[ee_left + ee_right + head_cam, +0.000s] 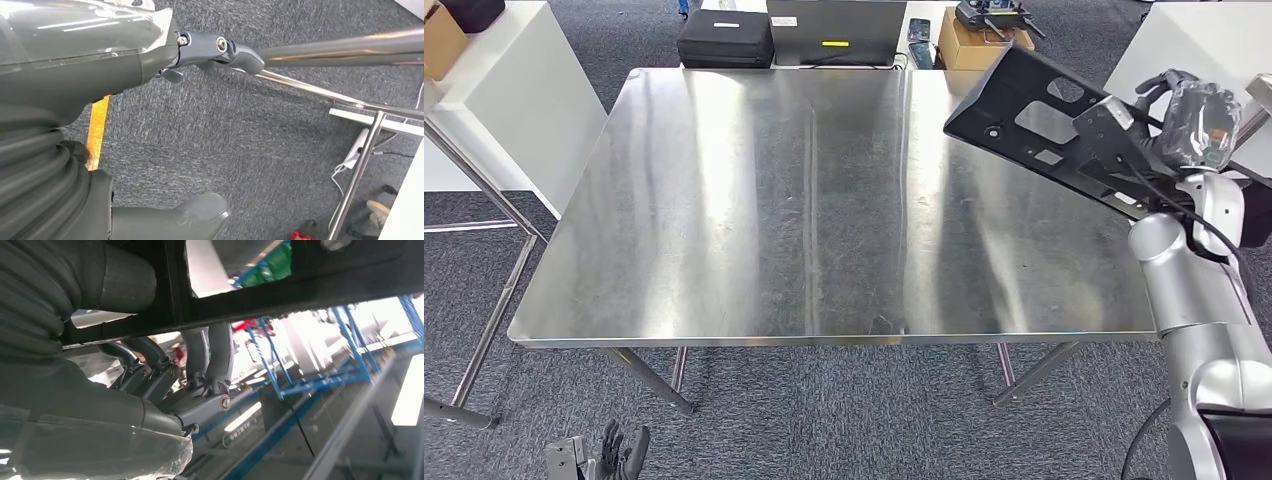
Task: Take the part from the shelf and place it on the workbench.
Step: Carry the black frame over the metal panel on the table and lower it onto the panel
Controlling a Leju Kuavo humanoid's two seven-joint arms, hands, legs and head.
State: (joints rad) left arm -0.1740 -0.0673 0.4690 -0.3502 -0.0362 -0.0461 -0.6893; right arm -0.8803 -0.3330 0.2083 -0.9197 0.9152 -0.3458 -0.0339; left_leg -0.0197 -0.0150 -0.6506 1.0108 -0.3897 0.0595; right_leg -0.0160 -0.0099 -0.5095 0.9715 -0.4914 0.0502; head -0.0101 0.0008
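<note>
One hand carries the load: our right hand (pixel 1189 120) grips the black perforated part (pixel 1044 125) near the middle of its length, fingers wrapped over the panel's edge, as the right wrist view shows with the dark frame crossing just in front of the fingers (pixel 210 365). From that grip the part's long axis runs up and to the left, tilted, its free end hanging over the far right corner of the steel workbench (pixel 724 220) and not yet touching it. We judge the coming move to be a lowering toward the left and near, onto bare metal. Our left hand (pixel 624 455) hangs low beside the near left table leg, fingers loosely apart, holding nothing, well away from the part.
</note>
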